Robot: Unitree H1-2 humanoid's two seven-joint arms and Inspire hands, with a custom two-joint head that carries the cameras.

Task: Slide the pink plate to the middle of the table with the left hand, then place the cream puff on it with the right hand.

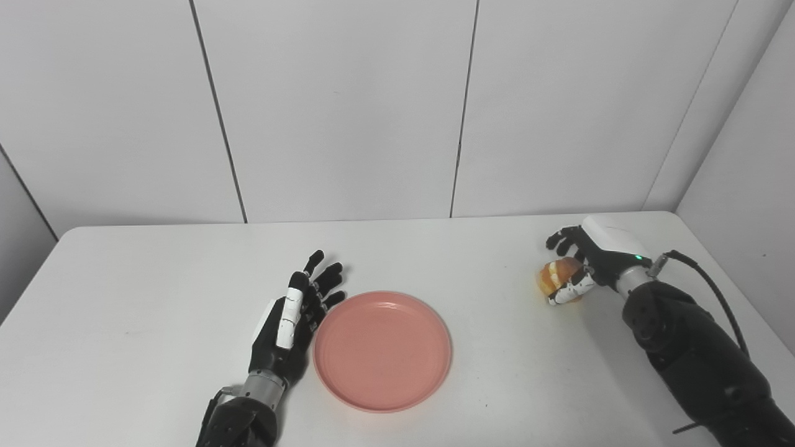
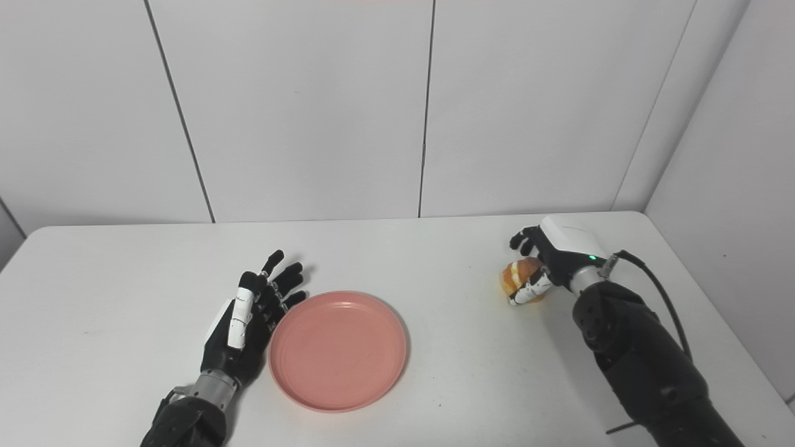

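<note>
The round pink plate [image 1: 382, 350] lies empty near the middle of the white table [image 1: 155, 292], toward the front. My left hand [image 1: 295, 320] rests open on its edge beside the plate's left rim, fingers stretched away from me, just touching or nearly touching the rim. At the right side of the table, my right hand [image 1: 581, 264] is open around the golden cream puff [image 1: 554, 276]. Fingers are held off beyond its far side and the thumb presses its near side. The puff sits at table level.
White wall panels rise behind the table's back edge. The right forearm [image 1: 689, 354] with a black cable lies along the table's right side. Bare tabletop stretches between the plate and the puff.
</note>
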